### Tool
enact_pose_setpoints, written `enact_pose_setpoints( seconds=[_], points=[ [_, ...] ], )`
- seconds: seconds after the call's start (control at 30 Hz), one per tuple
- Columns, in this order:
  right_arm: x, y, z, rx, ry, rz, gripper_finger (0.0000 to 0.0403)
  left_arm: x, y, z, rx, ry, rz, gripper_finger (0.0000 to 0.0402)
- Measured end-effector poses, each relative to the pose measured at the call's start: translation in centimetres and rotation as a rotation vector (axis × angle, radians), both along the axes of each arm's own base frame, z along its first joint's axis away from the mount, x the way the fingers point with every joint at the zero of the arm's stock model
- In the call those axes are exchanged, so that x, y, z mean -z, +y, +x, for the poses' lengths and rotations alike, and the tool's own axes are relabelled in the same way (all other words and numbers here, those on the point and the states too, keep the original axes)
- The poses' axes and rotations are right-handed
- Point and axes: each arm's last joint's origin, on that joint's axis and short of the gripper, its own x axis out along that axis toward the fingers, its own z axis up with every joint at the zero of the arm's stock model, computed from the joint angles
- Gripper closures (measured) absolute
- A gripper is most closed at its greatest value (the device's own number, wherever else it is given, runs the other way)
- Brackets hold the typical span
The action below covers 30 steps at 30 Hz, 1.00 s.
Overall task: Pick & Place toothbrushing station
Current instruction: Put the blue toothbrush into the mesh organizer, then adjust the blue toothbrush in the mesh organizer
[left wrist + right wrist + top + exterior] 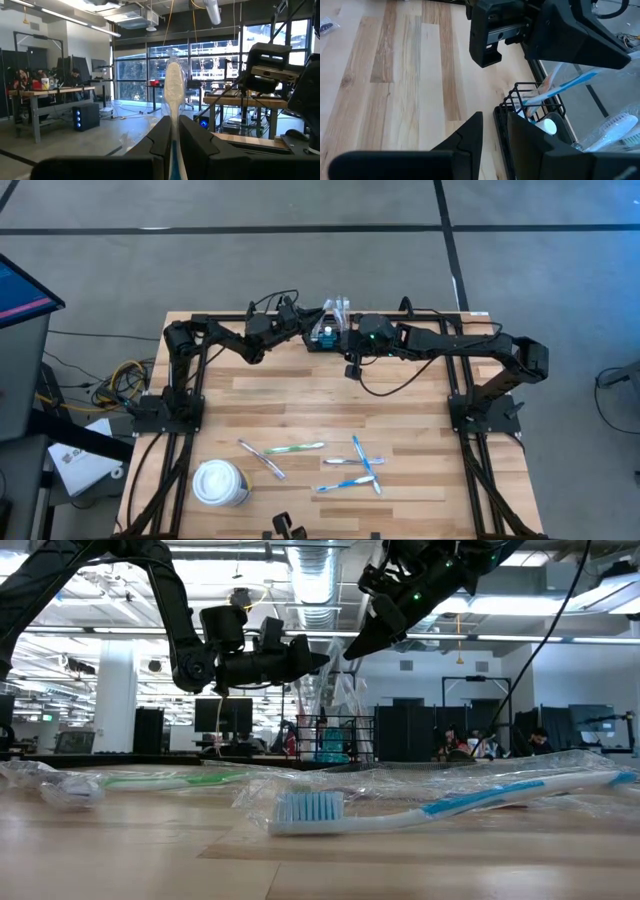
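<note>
The black wire-mesh organiser (pixel 322 337) stands at the table's far middle; it also shows in the right wrist view (pixel 535 107) and the low view (pixel 335 738). A wrapped blue-and-white toothbrush (pixel 560 85) leans with its lower end in it. My left gripper (pixel 312 320) is just above the organiser, shut on a toothbrush in clear wrap (pixel 174 85). My right gripper (pixel 495 117) hovers at the organiser's near side. Its fingers are part open and hold nothing. My left gripper pinches the wrapped toothbrush's blue handle (pixel 174 159) between its two fingers, which lie across the brush. The white bristle head (pixel 173 82) sticks up above the fingertips. The brush is lifted clear of the table, and its clear wrap (pixel 335 680) hangs down toward the organiser.
Several wrapped toothbrushes lie on the near half of the table: a green one (pixel 295 448), a grey one (pixel 262 458) and blue ones (pixel 365 462). A white lidded cup (pixel 220 483) stands at the near left. The wood between them and the organiser is bare.
</note>
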Motion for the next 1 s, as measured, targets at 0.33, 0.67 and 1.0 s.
enact_pose_setpoints(
  seconds=[0.33,0.67,1.0],
  points=[
    [0.00,0.01,0.00,0.000,0.000,0.000,0.0321,0.33,0.05,0.08,0.002,0.027,-0.026,0.0353],
    [0.00,0.01,0.00,0.000,0.001,0.000,0.0321,0.11,-0.01,0.07,0.012,0.012,-0.050,0.0283],
    [0.14,0.03,-0.07,0.000,0.015,0.005,0.0321,0.03,-0.86,0.57,0.095,0.076,0.005,0.0277]
  ],
)
